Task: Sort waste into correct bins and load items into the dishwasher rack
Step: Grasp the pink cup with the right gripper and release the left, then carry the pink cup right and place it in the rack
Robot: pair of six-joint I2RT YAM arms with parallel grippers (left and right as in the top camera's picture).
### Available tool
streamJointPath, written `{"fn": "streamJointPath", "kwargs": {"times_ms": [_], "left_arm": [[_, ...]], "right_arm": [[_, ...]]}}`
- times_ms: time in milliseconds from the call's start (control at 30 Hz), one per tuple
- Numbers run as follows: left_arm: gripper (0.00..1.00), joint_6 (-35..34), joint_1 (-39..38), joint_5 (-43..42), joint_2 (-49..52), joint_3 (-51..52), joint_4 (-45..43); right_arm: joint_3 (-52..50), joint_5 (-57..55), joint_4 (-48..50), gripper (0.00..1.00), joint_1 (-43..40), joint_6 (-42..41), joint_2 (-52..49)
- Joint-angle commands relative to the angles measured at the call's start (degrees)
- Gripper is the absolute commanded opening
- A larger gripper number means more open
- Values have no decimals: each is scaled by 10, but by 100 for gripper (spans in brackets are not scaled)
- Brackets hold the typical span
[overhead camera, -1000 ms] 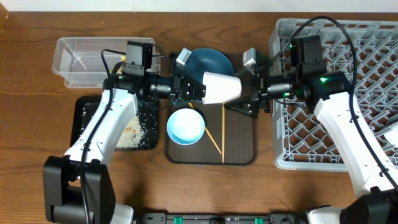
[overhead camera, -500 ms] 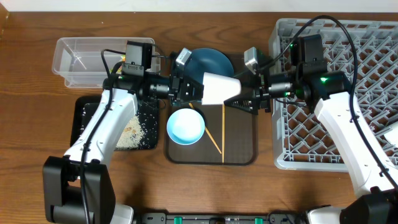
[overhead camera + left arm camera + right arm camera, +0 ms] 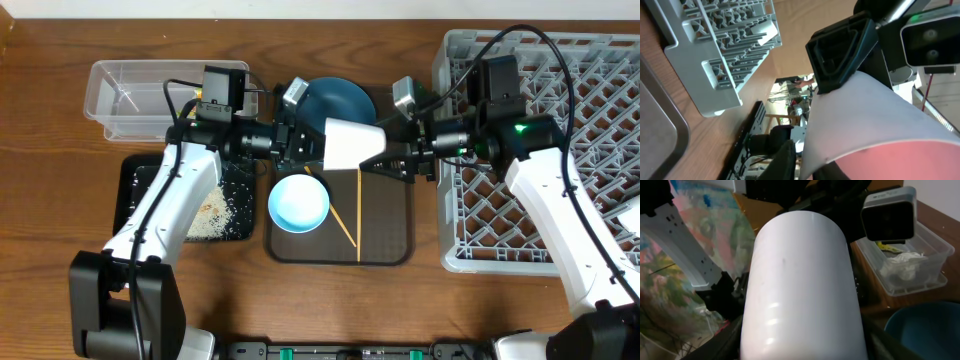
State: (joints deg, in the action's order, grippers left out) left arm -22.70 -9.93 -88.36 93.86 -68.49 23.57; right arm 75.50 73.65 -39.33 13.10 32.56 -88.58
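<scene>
Mia: What is the biggest thing?

Ben: The grey dishwasher rack (image 3: 570,120), on the right side of the table. A white thing (image 3: 630,215) shows at its right edge (the picture cuts it off, so I cannot tell what it is).

Mia: And the next biggest?

Ben: The brown serving tray (image 3: 385,235), in the middle. In it sits a white bowl (image 3: 298,203) that is pale blue inside. Two wooden chopsticks (image 3: 335,218) lie flat just to the right of the bowl.

Mia: Where is the dark blue plate (image 3: 345,98)?

Ben: At the far end of the serving tray, half hidden by the arms. I cannot tell if it rests on the tray or on the table.

Mia: What about the bins?

Ben: The clear tub (image 3: 120,95) is at the far left. The right wrist camera shows a crumpled white tissue (image 3: 902,265) in it, and a yellow-green bit of wrapper (image 3: 885,244) too. The black tray (image 3: 135,195) lies just in front of the tub. It has white rice scraps (image 3: 215,215) in its right half.

Mia: And the white cup (image 3: 350,142)?

Ben: It is up in the air on its side, over the far end of the serving tray, between the two claws. The right gripper (image 3: 392,140) has its fingers closed round the bottom end of the cup. The left gripper (image 3: 310,143) is at the open end. I cannot tell whether it pinches the rim or only sits beside it.
</scene>
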Motion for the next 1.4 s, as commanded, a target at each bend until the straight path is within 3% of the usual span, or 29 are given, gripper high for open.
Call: {"fn": "streamJointPath", "kwargs": {"times_ms": [0, 167, 433, 567, 733, 1000, 1367], "left_arm": [[23, -1, -2, 28, 7, -1, -1], [36, 4, -2, 153, 7, -1, 12], [41, 61, 13, 443, 6, -1, 186], [41, 103, 32, 521, -2, -1, 259], [41, 124, 53, 608, -27, -1, 294], [41, 128, 59, 625, -72, -1, 289], [41, 128, 59, 625, -78, -1, 289]], "right_arm": [[-3, 15, -1, 51, 16, -1, -3], [-3, -106, -9, 41, 15, -74, -3], [29, -367, -106, 1, -16, -162, -1], [87, -433, -175, 1, -62, -181, -1], [175, -566, -225, 1, -147, -267, -2], [215, -699, -260, 1, -285, -365, -2], [215, -761, -266, 1, -436, -398, -52]]}}
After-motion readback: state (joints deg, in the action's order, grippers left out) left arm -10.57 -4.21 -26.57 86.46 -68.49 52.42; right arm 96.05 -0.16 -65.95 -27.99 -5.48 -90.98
